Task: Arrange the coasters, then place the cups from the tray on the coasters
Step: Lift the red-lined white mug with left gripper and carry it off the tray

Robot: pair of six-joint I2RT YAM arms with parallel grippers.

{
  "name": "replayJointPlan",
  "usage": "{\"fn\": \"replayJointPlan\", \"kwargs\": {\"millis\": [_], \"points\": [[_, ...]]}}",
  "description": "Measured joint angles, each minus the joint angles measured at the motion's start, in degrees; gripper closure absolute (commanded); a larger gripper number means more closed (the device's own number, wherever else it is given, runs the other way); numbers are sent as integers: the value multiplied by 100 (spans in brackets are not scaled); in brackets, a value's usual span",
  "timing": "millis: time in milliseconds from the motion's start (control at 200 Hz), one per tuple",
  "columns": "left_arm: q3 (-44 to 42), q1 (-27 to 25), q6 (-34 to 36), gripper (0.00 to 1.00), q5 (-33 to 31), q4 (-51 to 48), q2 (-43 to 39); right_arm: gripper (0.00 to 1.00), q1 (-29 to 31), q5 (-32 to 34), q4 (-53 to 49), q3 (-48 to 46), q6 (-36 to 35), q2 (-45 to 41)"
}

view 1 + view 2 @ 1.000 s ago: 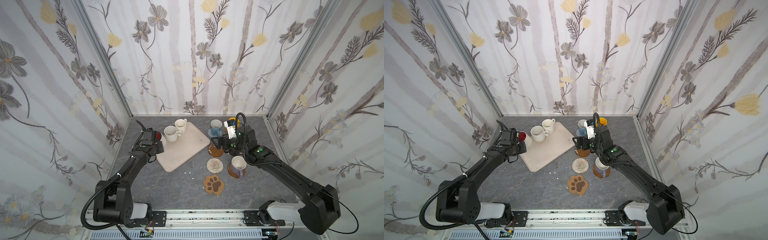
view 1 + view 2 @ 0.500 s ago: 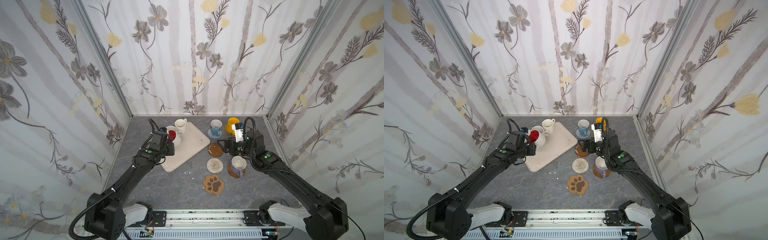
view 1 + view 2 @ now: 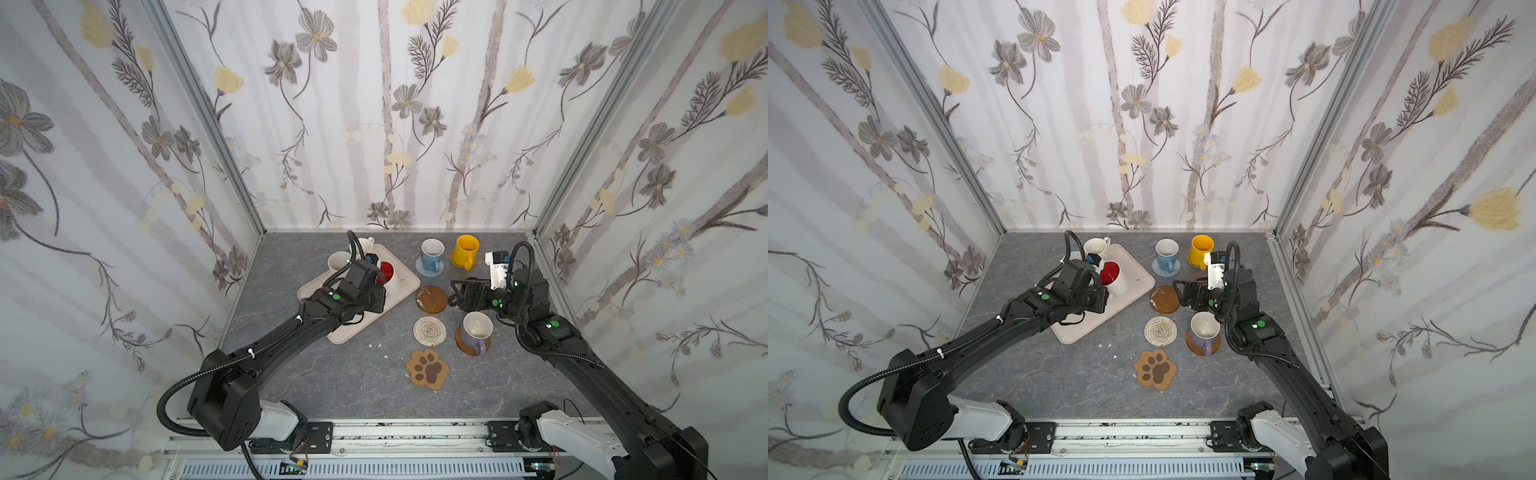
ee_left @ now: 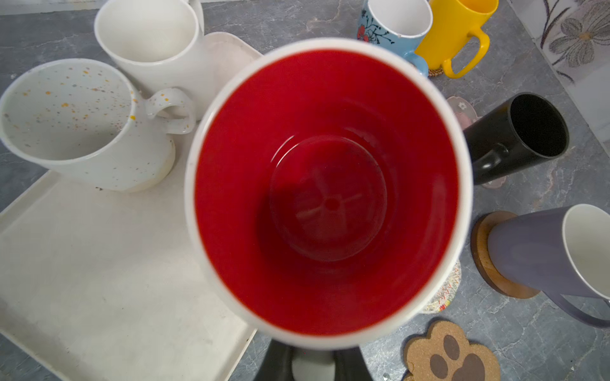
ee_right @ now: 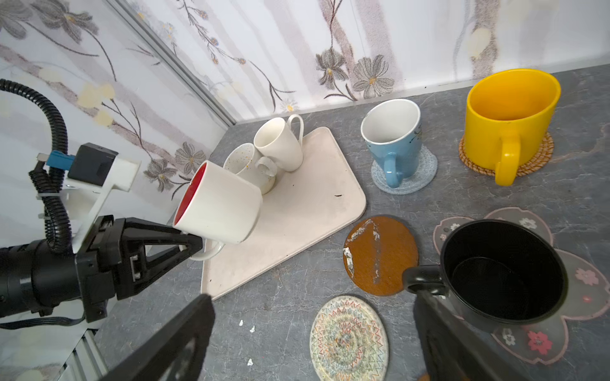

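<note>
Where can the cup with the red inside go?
Three coasters are bare: the brown disc beside the tray, the spiral coaster in front of it, the paw-print coaster nearest the front. The grey table between tray and paw print is open too. Crowded: back right, around the blue mug, yellow mug and black mug.

The red-lined mug [image 4: 326, 198] looks glossy, the tray [image 4: 99, 264] matt.
</note>
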Motion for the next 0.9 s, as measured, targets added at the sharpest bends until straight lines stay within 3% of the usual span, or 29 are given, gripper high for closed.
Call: {"fn": "replayJointPlan", "kwargs": {"millis": [455, 904], "points": [[535, -658, 90, 100, -74, 470, 1126, 1, -678, -278, -33, -592, 111, -470], [1137, -949, 175, 100, -195, 680, 2188, 1, -800, -339, -33, -678, 111, -527]]}}
